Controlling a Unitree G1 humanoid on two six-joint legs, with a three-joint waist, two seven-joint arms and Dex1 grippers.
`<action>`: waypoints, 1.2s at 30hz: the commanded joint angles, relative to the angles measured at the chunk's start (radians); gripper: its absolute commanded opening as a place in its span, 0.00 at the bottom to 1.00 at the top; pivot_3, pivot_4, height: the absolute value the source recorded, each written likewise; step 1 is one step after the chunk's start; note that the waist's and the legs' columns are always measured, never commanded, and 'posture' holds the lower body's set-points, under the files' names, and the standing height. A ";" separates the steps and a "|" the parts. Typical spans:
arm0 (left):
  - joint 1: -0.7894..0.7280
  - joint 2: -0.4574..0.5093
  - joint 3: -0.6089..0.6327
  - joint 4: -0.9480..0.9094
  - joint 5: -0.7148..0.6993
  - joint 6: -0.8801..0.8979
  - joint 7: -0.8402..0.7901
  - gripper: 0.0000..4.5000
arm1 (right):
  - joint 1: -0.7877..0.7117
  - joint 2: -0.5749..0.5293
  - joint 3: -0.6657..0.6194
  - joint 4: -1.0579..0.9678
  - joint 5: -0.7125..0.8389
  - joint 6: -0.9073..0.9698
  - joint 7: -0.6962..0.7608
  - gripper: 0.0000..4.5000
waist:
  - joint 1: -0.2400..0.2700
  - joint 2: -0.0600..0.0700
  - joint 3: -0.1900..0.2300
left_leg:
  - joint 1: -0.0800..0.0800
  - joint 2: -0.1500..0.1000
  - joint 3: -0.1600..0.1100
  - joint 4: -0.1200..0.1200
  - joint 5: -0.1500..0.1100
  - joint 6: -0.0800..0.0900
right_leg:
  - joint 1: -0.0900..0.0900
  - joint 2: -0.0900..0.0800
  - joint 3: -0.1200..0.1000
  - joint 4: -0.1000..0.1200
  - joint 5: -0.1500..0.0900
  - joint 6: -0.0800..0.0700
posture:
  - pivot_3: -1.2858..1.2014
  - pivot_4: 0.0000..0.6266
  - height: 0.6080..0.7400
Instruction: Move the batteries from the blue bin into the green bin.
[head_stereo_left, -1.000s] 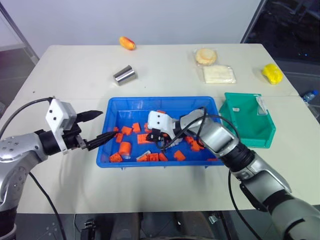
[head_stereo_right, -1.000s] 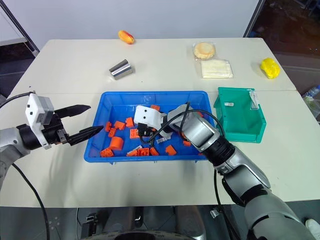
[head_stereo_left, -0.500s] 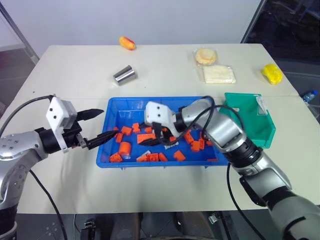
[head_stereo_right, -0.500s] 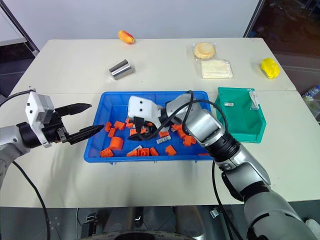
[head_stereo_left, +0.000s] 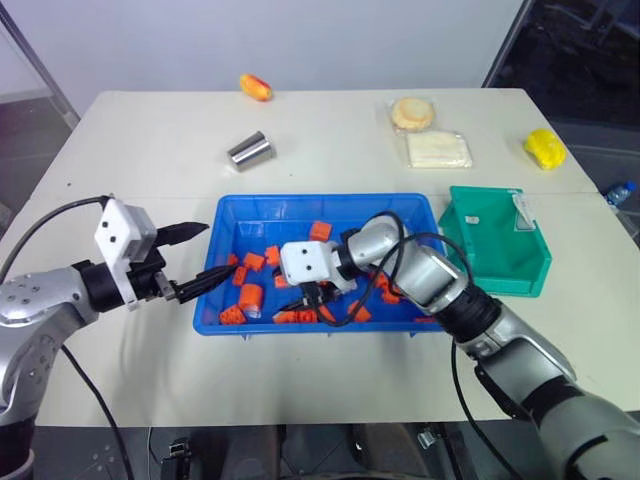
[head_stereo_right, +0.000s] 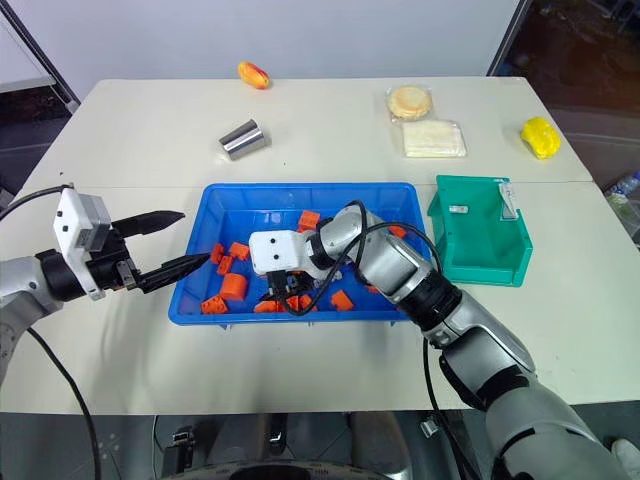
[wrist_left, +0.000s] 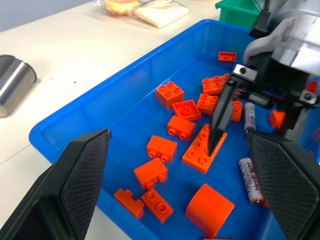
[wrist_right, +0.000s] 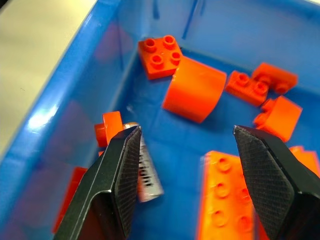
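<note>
The blue bin (head_stereo_left: 320, 199) holds many orange blocks and slim silvery batteries. Two batteries (wrist_left: 248, 116) (wrist_left: 250, 179) lie among the blocks near the bin's front. My right gripper (head_stereo_left: 308, 297) points down into the bin's front left part and is open with nothing held. One battery (wrist_right: 146, 176) lies on the bin's floor beside one of its fingers (wrist_right: 117, 185). My left gripper (head_stereo_left: 216, 248) hovers open over the bin's left rim, holding nothing. The green bin (head_stereo_left: 495, 240) stands just right of the blue bin.
A shiny metal cylinder (head_stereo_left: 248, 151) lies behind the blue bin. Further back are an orange-yellow fruit (head_stereo_left: 254, 86), wrapped bread (head_stereo_left: 411, 112), a white packet (head_stereo_left: 438, 149) and a yellow object (head_stereo_left: 544, 146). A bottle (head_stereo_left: 620, 190) shows at the right edge.
My right gripper has gone from shut to open. It rolled and swung down toward the front left of the blue bin. The left gripper has stayed where it was.
</note>
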 joint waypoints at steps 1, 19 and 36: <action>0.002 -0.006 0.026 -0.030 -0.019 -0.008 0.012 1.00 | -0.004 -0.011 0.038 0.047 -0.059 -0.089 0.048 0.66 | -0.001 0.000 0.000 | 0.000 0.000 0.000 0.000 0.000 0.000 | 0.000 -0.001 0.000 0.000 0.000 0.000 | 0.52 0.24 1.00; 0.029 -0.022 0.028 -0.048 -0.016 -0.014 0.039 1.00 | -0.010 0.013 0.000 0.078 -0.095 -0.129 0.161 0.66 | -0.001 0.000 0.000 | 0.000 0.000 0.000 -0.001 0.000 0.000 | 0.000 0.000 0.000 0.000 0.000 0.000 | 0.52 0.24 1.00; -0.020 0.003 0.021 -0.029 -0.051 0.001 0.000 1.00 | -0.115 0.025 -0.180 0.056 -0.052 0.049 0.081 0.01 | 0.000 0.000 0.001 | 0.000 0.000 0.000 0.000 0.000 0.000 | 0.000 0.000 0.000 0.000 0.000 0.000 | 0.52 0.24 1.00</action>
